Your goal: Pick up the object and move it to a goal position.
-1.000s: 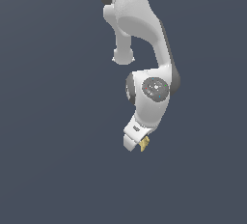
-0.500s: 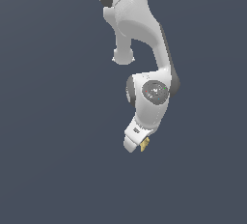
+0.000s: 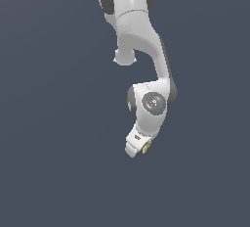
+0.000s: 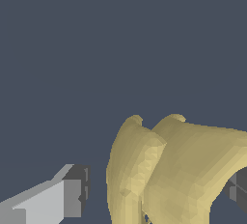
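The object, a small yellow banana-like bunch (image 3: 146, 147), shows in the exterior view just beside the tip of my white gripper (image 3: 140, 150). In the wrist view the bunch (image 4: 178, 170) fills the space between my fingers, its pointed lobes turned away from the camera. One fingertip (image 4: 76, 189) stands apart from the bunch with a visible gap. The other fingertip (image 4: 237, 189) is partly hidden behind the bunch's right part. My gripper (image 4: 157, 191) is open around the bunch. In the exterior view the hand hides most of the bunch.
A plain dark grey-blue surface (image 3: 58, 162) fills both views. My white arm (image 3: 141, 50) reaches down from the top of the exterior view. No other object or marker shows.
The gripper has moved down slightly over the yellow bunch. The bunch has stayed in about the same spot.
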`<state>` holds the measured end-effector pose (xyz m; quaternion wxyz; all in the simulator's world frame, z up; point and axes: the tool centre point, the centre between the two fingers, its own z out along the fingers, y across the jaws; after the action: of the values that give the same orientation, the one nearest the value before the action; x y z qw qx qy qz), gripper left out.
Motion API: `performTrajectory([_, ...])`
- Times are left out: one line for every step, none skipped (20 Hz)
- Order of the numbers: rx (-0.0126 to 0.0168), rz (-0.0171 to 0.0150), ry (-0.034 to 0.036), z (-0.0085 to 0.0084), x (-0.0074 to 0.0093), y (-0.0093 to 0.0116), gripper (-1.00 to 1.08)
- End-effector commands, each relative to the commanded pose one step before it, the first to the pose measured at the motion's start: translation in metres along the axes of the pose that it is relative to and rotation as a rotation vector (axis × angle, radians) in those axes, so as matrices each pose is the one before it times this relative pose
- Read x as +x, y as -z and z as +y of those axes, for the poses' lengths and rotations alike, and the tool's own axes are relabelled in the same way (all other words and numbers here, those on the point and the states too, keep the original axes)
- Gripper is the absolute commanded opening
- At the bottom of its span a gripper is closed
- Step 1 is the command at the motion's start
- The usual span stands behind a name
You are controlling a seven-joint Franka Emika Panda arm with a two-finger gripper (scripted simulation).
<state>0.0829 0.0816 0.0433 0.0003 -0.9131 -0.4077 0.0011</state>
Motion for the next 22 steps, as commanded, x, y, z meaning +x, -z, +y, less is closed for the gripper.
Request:
performTrajectory([-0.00154,0.00156,0.00012,0.00097,0.00118,-0.00014,1.0])
performTrajectory([0.0,0.0,0.0,0.00006,0.00012,0.0003,1.0])
performTrajectory([0.0,0.0,0.0,0.0,0.0,0.0,-1.0])
performTrajectory([0.0,0.0,0.0,0.0,0.0,0.0,-1.0])
performTrajectory([0.0,0.0,0.0,0.0,0.0,0.0,-1.0])
performTrajectory([0.0,0.0,0.0,0.0,0.0,0.0,-1.0])
performTrajectory([0.0,0.0,0.0,0.0,0.0,0.0,-1.0])
performTrajectory([0.0,0.0,0.0,0.0,0.0,0.0,-1.0])
performTrajectory([0.0,0.0,0.0,0.0,0.0,0.0,-1.0])
performTrajectory([0.0,0.0,0.0,0.0,0.0,0.0,-1.0])
performTrajectory([0.0,0.0,0.0,0.0,0.0,0.0,-1.0])
performTrajectory([0.0,0.0,0.0,0.0,0.0,0.0,-1.0])
performTrajectory([0.0,0.0,0.0,-0.00004,-0.00007,0.00003,-1.0])
performTrajectory([0.0,0.0,0.0,-0.00006,-0.00004,0.00022,-1.0])
performTrajectory([0.0,0.0,0.0,-0.00019,-0.00013,0.00067,-1.0])
performTrajectory([0.0,0.0,0.0,-0.00031,-0.00021,0.00112,-1.0])
performTrajectory([0.0,0.0,0.0,-0.00044,-0.0003,0.00157,-1.0])
performTrajectory([0.0,0.0,0.0,-0.00057,-0.00039,0.00203,-1.0])
performTrajectory([0.0,0.0,0.0,-0.0007,-0.00047,0.00249,-1.0])
performTrajectory([0.0,0.0,0.0,-0.00083,-0.00056,0.00296,-1.0])
performTrajectory([0.0,0.0,0.0,-0.00096,-0.00065,0.00344,-1.0])
performTrajectory([0.0,0.0,0.0,-0.00109,-0.00074,0.00392,-1.0])
